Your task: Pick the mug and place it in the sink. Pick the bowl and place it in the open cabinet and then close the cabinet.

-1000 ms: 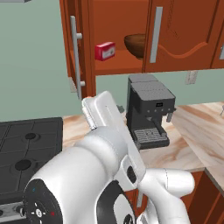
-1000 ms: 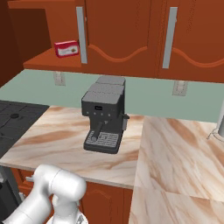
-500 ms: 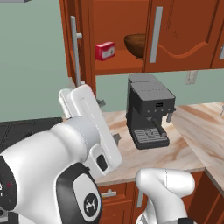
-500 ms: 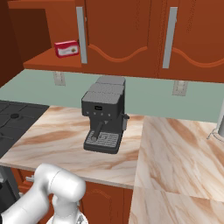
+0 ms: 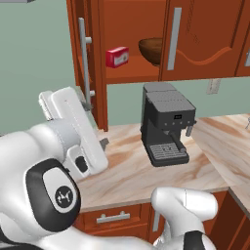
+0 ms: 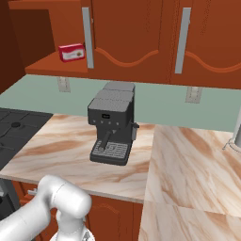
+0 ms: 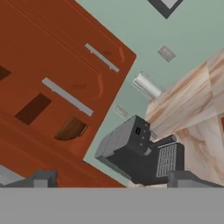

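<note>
Marble-patterned counter (image 6: 188, 160) runs along a pale green wall, with a dark coffee machine (image 5: 165, 128) standing on it below the cabinet (image 5: 205, 34). On the cabinet's shelf sits the bowl (image 5: 149, 49), half hidden behind the right door, with a small red box (image 5: 117, 56) to its left. Far left, the open door (image 5: 84, 73) stands edge-on with its bar handle facing the room. The gripper (image 7: 111, 180) is spread wide and holds nothing, its tips pointing toward the cabinet and coffee machine. What is left is likely closing the door: it is stiff and hinged, so pushing the outer face near the handle side should swing it easily.
</note>
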Tool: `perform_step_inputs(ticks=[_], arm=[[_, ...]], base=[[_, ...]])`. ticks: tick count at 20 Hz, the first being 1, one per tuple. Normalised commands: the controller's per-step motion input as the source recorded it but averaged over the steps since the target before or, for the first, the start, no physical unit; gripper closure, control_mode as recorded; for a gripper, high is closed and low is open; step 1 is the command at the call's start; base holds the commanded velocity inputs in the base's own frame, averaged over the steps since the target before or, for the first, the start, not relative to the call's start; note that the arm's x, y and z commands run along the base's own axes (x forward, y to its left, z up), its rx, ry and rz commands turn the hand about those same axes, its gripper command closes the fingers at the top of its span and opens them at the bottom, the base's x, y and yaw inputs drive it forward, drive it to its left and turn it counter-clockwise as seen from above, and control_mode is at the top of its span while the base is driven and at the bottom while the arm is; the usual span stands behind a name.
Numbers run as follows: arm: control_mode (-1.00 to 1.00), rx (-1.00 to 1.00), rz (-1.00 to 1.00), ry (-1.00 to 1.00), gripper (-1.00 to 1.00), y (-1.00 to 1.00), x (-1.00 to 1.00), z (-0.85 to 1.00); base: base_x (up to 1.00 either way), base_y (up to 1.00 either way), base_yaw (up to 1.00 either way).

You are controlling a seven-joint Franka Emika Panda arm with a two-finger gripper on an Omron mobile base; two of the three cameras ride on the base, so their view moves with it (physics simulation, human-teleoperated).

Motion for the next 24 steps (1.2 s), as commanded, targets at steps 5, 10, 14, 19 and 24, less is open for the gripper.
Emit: perform_step_inputs(ticks=[5, 10, 14, 19, 24], arm=[[-1.0, -0.02, 0.0, 0.0, -1.0, 0.12, 0.4, -0.01], [-1.0, -0.01, 0.0, 0.0, -1.0, 0.01, 0.43, -0.06], [-1.0, -0.03, 0.0, 0.0, -1.0, 0.21, 0.28, -0.2], [-1.0, -0.01, 0.0, 0.0, -1.0, 0.18, 0.3, -0.22], [-1.0, 0.0, 0.0, 0.0, -1.0, 0.03, 0.26, -0.07]], base=[[0.0, 0.0, 0.0], [0.0, 0.0, 0.0], [0.0, 0.0, 0.0], [0.0, 0.0, 0.0], [0.0, 0.0, 0.0]])
